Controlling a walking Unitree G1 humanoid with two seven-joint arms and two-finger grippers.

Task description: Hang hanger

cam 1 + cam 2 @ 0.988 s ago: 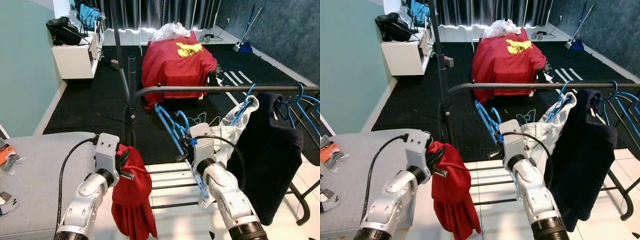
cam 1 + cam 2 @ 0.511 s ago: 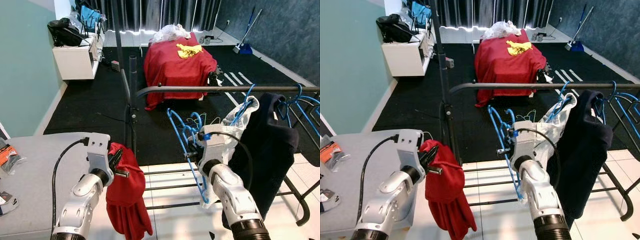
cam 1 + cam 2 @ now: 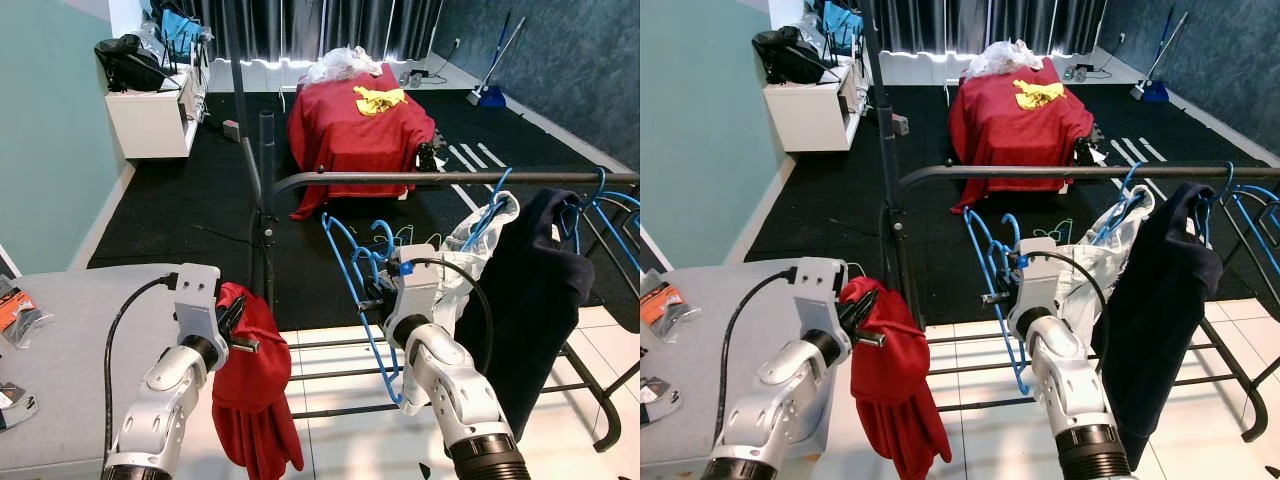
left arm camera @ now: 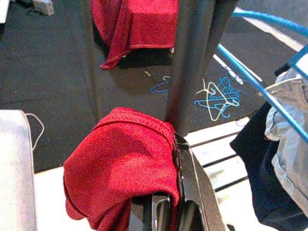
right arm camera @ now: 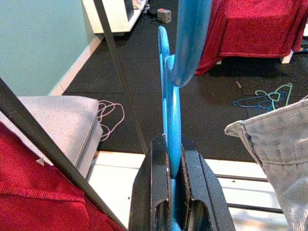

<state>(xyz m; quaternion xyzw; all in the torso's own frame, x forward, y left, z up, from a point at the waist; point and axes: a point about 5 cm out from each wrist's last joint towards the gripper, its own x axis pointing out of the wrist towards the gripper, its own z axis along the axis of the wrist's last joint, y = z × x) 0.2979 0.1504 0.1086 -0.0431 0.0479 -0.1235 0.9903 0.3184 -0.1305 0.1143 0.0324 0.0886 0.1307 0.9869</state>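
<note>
Left eye view: The right gripper [image 3: 383, 290] is clamped on a blue hanger [image 3: 352, 285], which it holds below and in front of the dark clothes rail [image 3: 450, 179]. The hook end points up toward 11 o'clock and does not touch the rail. The left gripper [image 3: 236, 322] is clamped on a red cloth [image 3: 252, 385], which hangs toward 6 o'clock beside the grey bench [image 3: 70, 350].

Right eye view: A white garment [image 3: 1095, 262] and a dark garment [image 3: 1160, 300] hang on the rail at 3 o'clock of the hanger. Risk: if the hanger swings toward 3 o'clock during the lift, it can snag the white garment or the blue hangers already on the rail. Cause: little free space between them.

Left wrist view: The fingers [image 4: 190, 183] pinch a fold of the red cloth, with a dark upright post [image 4: 192, 57] just beyond. Risk: the cloth can drag against the post if this arm moves.

Right wrist view: The fingers [image 5: 150, 187] close on the thin blue bar of the hanger, which runs straight out toward 12 o'clock. Risk: the smooth, narrow bar can turn within the grip, so the hook tilts and misses the rail. Risk: if the hook is raised too little, it strikes the underside of the rail and slips free.
</note>
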